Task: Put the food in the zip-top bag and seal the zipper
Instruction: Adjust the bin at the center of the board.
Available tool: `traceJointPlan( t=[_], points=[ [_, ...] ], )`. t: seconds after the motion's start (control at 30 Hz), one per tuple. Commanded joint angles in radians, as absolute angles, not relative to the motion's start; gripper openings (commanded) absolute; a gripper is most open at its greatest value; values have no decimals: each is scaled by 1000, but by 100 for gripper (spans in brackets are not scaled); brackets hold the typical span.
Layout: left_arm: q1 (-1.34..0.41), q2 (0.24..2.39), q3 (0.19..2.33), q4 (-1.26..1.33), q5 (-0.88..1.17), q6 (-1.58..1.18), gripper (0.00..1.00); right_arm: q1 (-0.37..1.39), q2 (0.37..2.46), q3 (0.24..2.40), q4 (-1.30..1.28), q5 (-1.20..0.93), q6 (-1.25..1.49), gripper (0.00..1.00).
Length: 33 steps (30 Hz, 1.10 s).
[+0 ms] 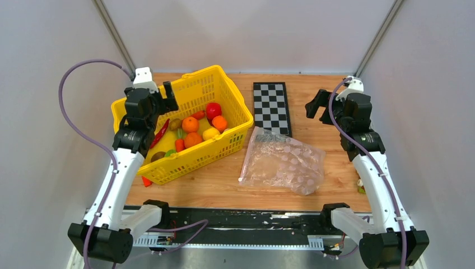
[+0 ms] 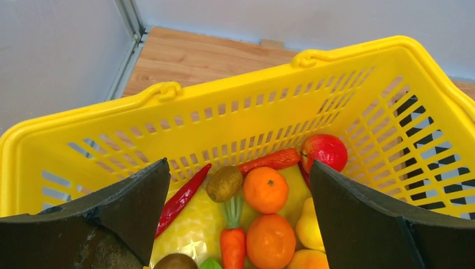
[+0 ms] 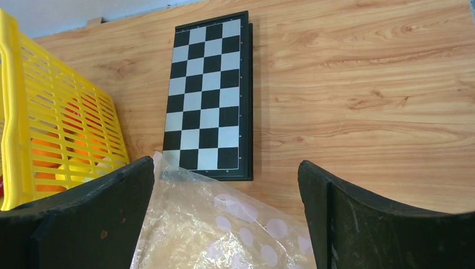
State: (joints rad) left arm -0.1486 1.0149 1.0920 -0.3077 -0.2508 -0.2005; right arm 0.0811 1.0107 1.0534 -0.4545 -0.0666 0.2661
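Note:
The food lies in a yellow basket (image 1: 232,92): oranges (image 1: 190,124), a red apple (image 1: 213,110), a yellow lemon (image 1: 210,133), and in the left wrist view an orange (image 2: 265,189), a carrot (image 2: 233,246) and a red chili (image 2: 182,196). My left gripper (image 1: 162,103) is open and empty above the basket's left part (image 2: 239,168). The zip-top bag (image 1: 283,162) lies flat and empty on the table right of the basket, with a thin strip along its left edge (image 1: 247,157). My right gripper (image 1: 319,103) is open and empty, raised behind the bag (image 3: 225,162).
A folded checkerboard (image 1: 271,106) lies behind the bag, and the bag's far corner overlaps it (image 3: 208,95). A red piece (image 1: 145,181) lies on the table by the basket's near left corner. A small greenish piece (image 1: 360,186) lies by the right arm. White walls close in on both sides.

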Motion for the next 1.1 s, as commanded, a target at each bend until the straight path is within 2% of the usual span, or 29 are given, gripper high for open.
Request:
traceJointPlan(
  t=[0.0,0.23,0.43,0.53,0.63,0.77,0.87,1.07],
  points=[
    [-144,987,1125,-285,-313,-236,100,83,995,1051,-423,-77,294,100],
    [-144,825,1005,-194,-271,-349,100,83,952,977,-395,-160,310,100],
    [-145,650,856,-37,-62,-330,100,83,963,907,-349,-433,342,100],
    [-144,646,881,-89,107,-282,100,102,982,878,-295,-583,389,97],
    [-144,674,920,-166,264,-248,100,192,989,869,-309,-539,402,92],
    [-144,699,905,-184,420,-252,100,366,1016,879,-368,-357,392,89],
    [-146,715,896,-240,451,-196,100,459,1036,854,-369,-254,425,85],
    [-161,797,978,-509,475,-18,100,615,1081,824,-276,-282,466,83]
  ],
)
